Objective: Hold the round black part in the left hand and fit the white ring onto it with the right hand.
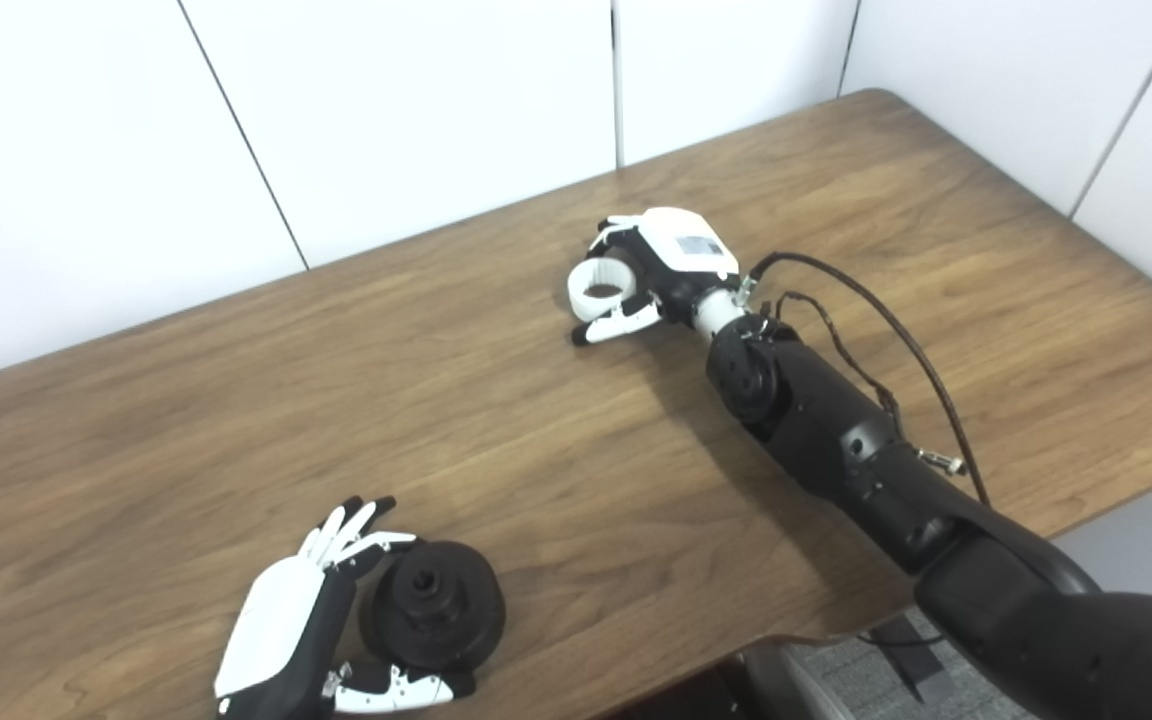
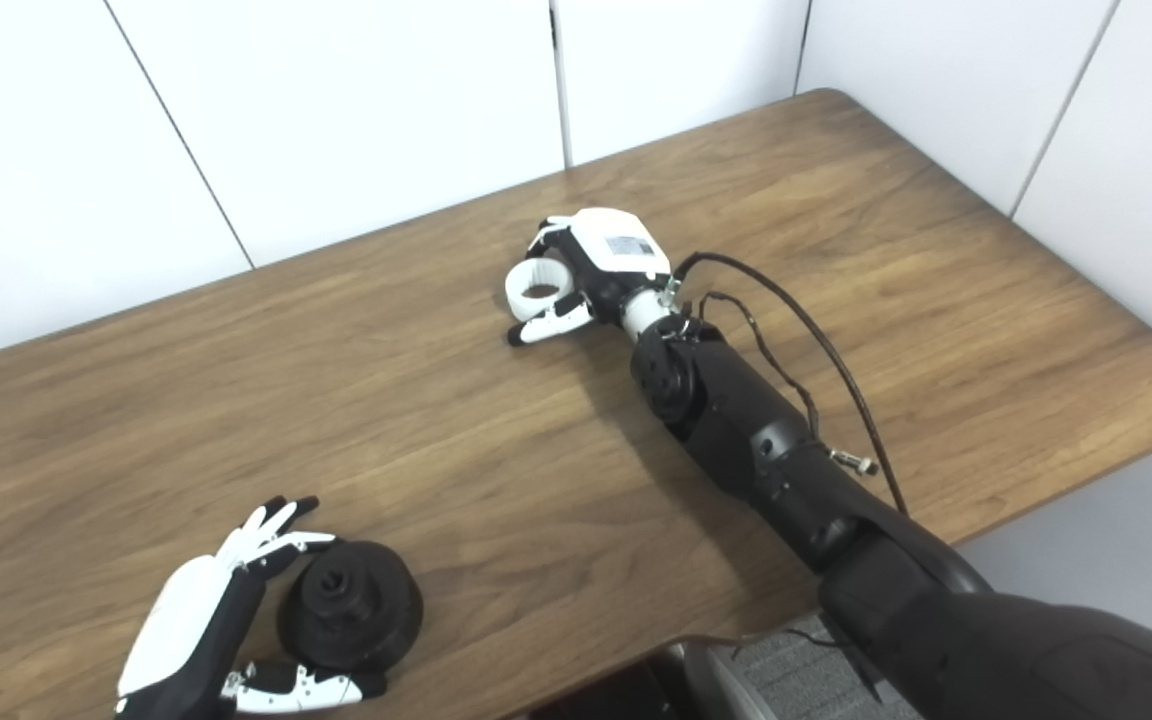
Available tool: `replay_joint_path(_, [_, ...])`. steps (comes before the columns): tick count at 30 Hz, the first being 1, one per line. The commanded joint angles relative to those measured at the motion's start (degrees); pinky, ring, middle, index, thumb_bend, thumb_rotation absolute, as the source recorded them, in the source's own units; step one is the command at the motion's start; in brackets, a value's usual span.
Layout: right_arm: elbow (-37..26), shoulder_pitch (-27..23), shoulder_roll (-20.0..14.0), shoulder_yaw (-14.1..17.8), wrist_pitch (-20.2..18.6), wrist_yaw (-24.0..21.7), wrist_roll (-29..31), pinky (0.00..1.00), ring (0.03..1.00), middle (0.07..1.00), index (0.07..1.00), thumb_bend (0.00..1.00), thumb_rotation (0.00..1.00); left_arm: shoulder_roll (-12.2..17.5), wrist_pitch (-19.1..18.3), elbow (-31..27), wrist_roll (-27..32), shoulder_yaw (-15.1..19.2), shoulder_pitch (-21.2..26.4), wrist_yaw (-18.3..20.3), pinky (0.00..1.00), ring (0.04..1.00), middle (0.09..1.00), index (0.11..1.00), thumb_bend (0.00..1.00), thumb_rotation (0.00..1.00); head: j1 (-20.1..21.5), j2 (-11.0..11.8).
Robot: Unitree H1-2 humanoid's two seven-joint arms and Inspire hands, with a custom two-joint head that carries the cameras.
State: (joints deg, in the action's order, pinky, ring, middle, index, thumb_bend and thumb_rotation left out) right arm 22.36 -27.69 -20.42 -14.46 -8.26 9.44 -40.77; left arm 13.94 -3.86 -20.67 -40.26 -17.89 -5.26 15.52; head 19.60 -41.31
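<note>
The round black part (image 1: 433, 603) lies flat on the wooden table (image 1: 236, 420) near its front left edge, its centre hole facing up. My left hand (image 1: 311, 610) cups it from the left: the fingers (image 1: 346, 530) are spread and straight at its far-left side, the thumb (image 1: 396, 688) lies along its near side, and the hand is part shut, holding it. The white ring (image 1: 601, 288) rests on the table at mid-back. My right hand (image 1: 661, 265) is over it, with fingers curled round the ring's far side and the thumb (image 1: 621, 322) against its near side.
White wall panels (image 1: 416, 110) stand close behind the table's back edge. The right forearm (image 1: 816, 420) with its loose black cables (image 1: 896, 330) stretches across the right half of the table. The front edge (image 1: 736, 640) runs just past the left hand.
</note>
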Motion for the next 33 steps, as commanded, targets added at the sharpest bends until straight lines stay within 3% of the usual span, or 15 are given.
replay_joint_path(1, [0.4,-1.5,-0.5,0.7,0.5,1.6,-0.3,0.90,0.878,0.848,0.520,0.54,0.19,0.2,0.1,-1.3,-0.5,0.3,0.5,-0.3,1.00,1.000,0.947,0.653,0.91,0.27,0.1,-0.1])
replay_joint_path(20, [0.4,-0.8,-2.0,0.2,4.2,6.5,-1.1,0.89,0.847,0.787,0.483,0.51,0.14,0.1,-0.4,-1.7,-0.7,0.4,0.7,0.4,1.00,1.000,0.952,0.655,0.90,0.28,-0.4,-0.6])
replay_joint_path(25, [-3.0,0.1,-2.5,1.0,5.9,6.9,-1.0,0.90,0.850,0.781,0.482,0.52,0.14,0.0,0.0,-1.0,-0.9,0.4,1.0,0.0,0.99,1.000,0.949,0.652,0.91,0.28,-0.7,-0.7])
replay_joint_path(33, [-13.3,2.0,-3.1,2.6,4.5,3.0,-1.0,0.94,0.871,0.799,0.483,0.51,0.15,-0.7,-0.2,-0.4,-1.2,0.3,1.2,-0.2,1.00,1.000,0.950,0.654,0.90,0.28,-2.8,-1.2])
